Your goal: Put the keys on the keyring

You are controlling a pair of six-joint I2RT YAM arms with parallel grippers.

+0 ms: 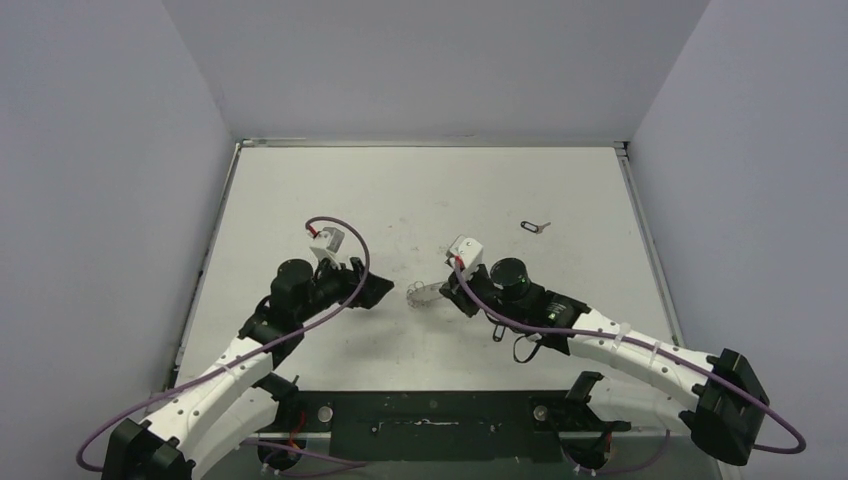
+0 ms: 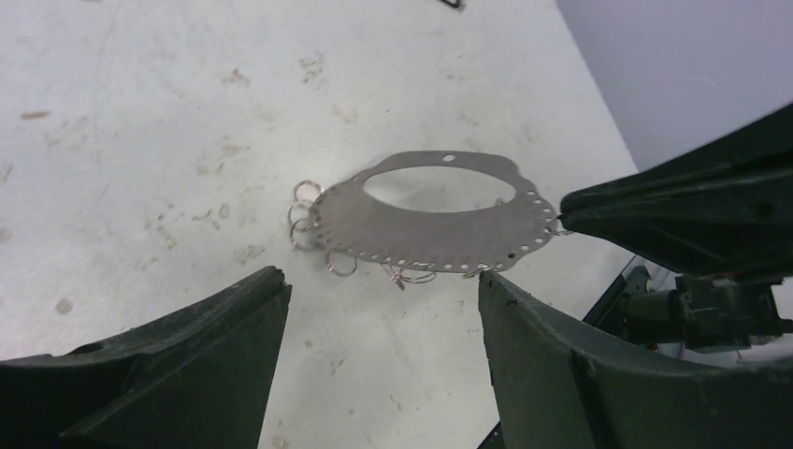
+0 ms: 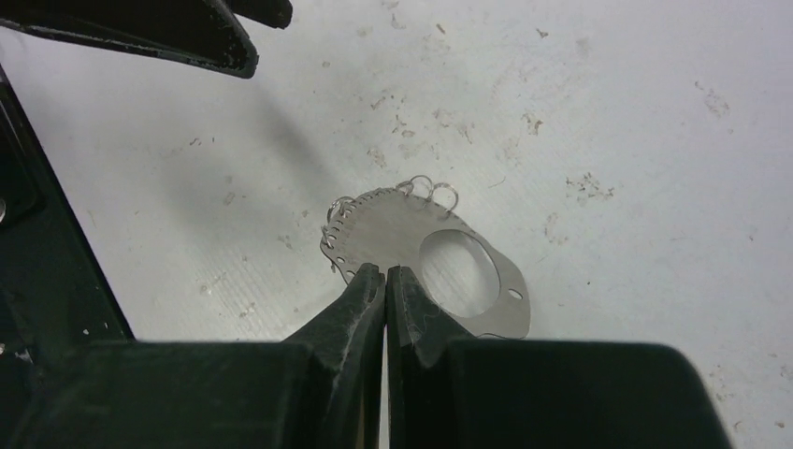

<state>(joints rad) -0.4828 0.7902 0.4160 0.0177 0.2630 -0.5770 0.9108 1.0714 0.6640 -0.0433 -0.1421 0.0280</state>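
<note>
The right gripper [image 3: 385,271] was clenched on the keyring's [image 3: 393,229] edge, just ahead of the left gripper [image 2: 379,281], which gaped empty. The key [image 1: 535,226] lay well beyond the right gripper, ungrasped; grasping the keyring with the left gripper too probably came next.

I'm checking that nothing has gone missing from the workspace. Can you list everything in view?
keyring: one, silvery flat plate with an oval cut-out and small holes along its edge, mid-table, pinched at its edge by the right gripper
tiny rings: several, silver, hooked through the keyring's edge holes
keys: one small silver key on a black loop, lying alone on the table's far right
table: one, white, scuffed
walls: three, pale grey, around the table
cables: two, purple, along the arms
left gripper: one, black, open, just short of the keyring
right gripper: one, black, shut on the keyring
</note>
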